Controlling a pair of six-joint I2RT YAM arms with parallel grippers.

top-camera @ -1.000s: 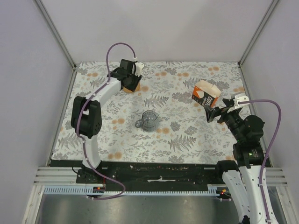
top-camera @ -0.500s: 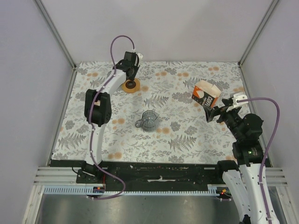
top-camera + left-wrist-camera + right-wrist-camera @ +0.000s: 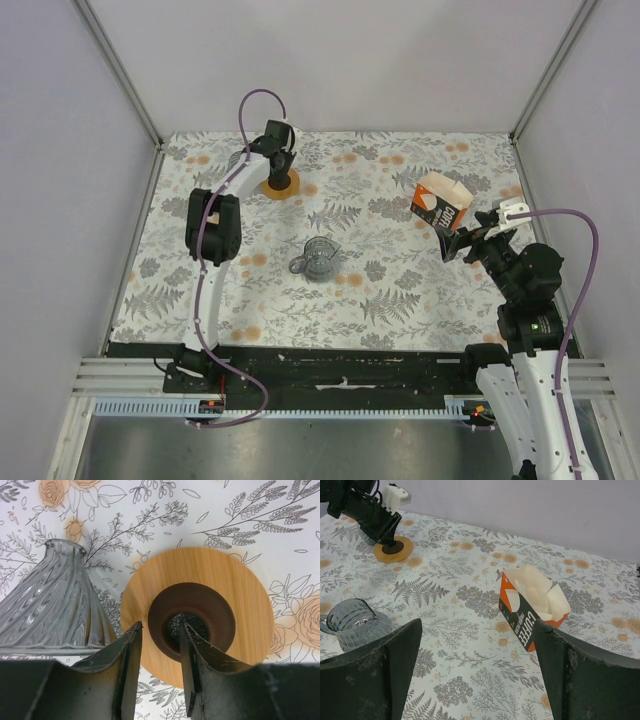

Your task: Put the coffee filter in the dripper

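White tablecloth (image 3: 400, 290) with grey ferns and orange blooms, orange-and-white carton (image 3: 442, 205), spiral-ribbed see-through grey dripper (image 3: 50, 600), purple cables (image 3: 565, 213).

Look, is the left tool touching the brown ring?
Cannot tell. In the left wrist view the left tool straddles the near wall of the brown ring, but neither contact nor gap shows plainly.

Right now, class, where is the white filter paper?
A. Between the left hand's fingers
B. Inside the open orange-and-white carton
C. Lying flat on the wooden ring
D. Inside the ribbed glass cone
B: in the right wrist view the filter paper stands inside the carton, whose top is open.
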